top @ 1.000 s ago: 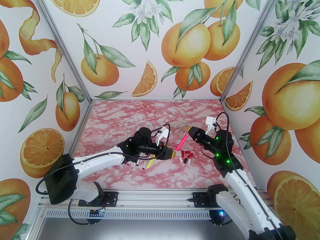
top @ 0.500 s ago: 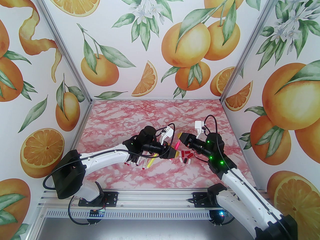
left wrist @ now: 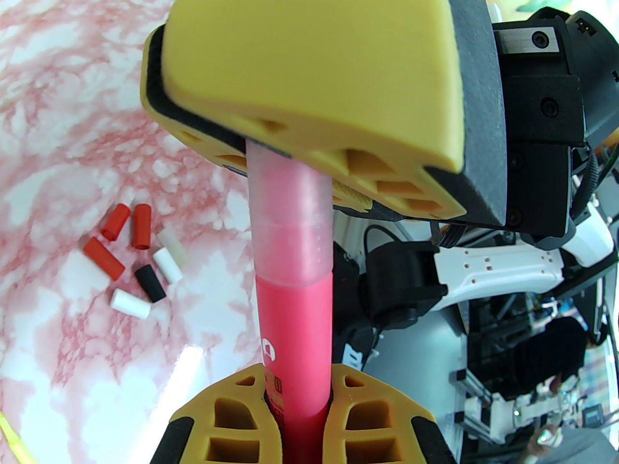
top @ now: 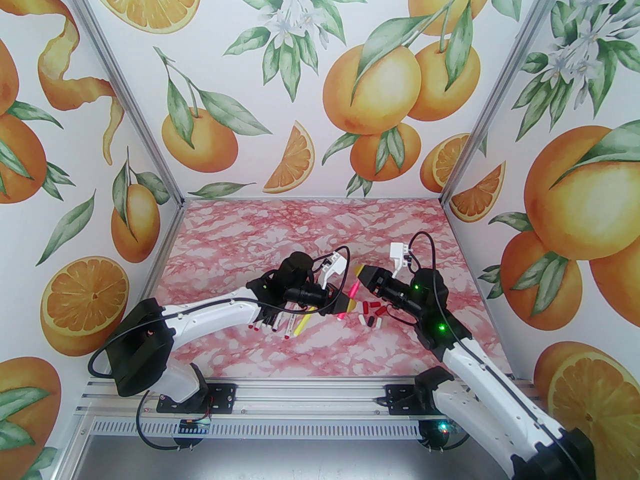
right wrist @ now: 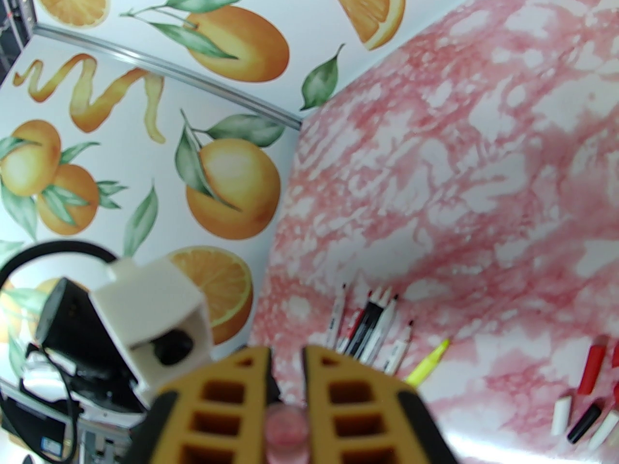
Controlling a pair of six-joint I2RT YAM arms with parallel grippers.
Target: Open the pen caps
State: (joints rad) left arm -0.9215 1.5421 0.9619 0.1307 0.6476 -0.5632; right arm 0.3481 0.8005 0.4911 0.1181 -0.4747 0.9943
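Two grips on the pink pen (left wrist: 294, 302): left gripper (top: 349, 306) newly clamped, right gripper (top: 361, 271) unchanged.

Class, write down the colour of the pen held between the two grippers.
The pen is pink, its cap frosted and translucent; the left wrist view shows it best.

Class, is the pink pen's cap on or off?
On: the frosted cap sits flush on the pink pen, covering its tip.

Seven loose caps (left wrist: 150, 283) were counted: three red, three white, one black. Eight pens (right wrist: 375, 326) were counted.
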